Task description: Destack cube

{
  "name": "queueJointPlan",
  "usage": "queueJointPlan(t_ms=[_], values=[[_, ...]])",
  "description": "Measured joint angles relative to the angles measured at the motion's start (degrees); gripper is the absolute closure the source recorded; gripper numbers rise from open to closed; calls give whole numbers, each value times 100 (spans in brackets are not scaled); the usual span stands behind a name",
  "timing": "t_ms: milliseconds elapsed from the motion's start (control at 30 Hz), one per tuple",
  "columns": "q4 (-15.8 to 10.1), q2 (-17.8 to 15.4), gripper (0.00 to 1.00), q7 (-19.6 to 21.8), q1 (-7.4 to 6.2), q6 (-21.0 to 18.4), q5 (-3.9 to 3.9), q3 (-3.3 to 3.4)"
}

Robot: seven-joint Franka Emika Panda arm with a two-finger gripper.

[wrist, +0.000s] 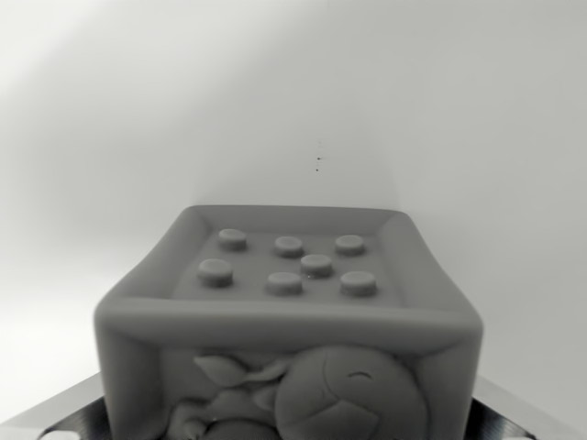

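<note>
1. The cube (289, 339) fills the lower middle of the wrist view, from about 9 o'clock round through 6 to 3 o'clock, close under the camera and slightly soft in focus.
2. At the bottom corners, near 7 and 5 o'clock, pale slanted edges with dark ridged strips beside them show; these are probably the gripper's fingers (55, 420) flanking the cube. Whether they press on it cannot be told, so the claw's state stays unknown.
3. No second cube is visible below this one; the frame cuts off its base, so whether it rests on a stack cannot be seen.
4. Judged from the task, the step is grasping or lifting the top cube. Done well, the fingers should meet the two side faces squarely, then rise straight up so nothing beneath gets dragged.
5. The cube looks like soft moulded rubber or plastic: rounded corners, thick raised rims framing each face.
6. Its top face is recessed and carries seven small round studs (316, 265).
7. The front face bears a relief figure (321, 394), round with leaf-like shapes, partly cropped.
8. The background (293, 92) is plain, pale and smooth.
</note>
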State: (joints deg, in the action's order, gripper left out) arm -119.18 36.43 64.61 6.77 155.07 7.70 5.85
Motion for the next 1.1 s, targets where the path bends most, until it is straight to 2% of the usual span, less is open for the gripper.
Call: queueJointPlan(t_ms=[33,1100], values=[[2,2,0,0,1,2,0,-1],[9,18,0,0,2,8,0,-4]])
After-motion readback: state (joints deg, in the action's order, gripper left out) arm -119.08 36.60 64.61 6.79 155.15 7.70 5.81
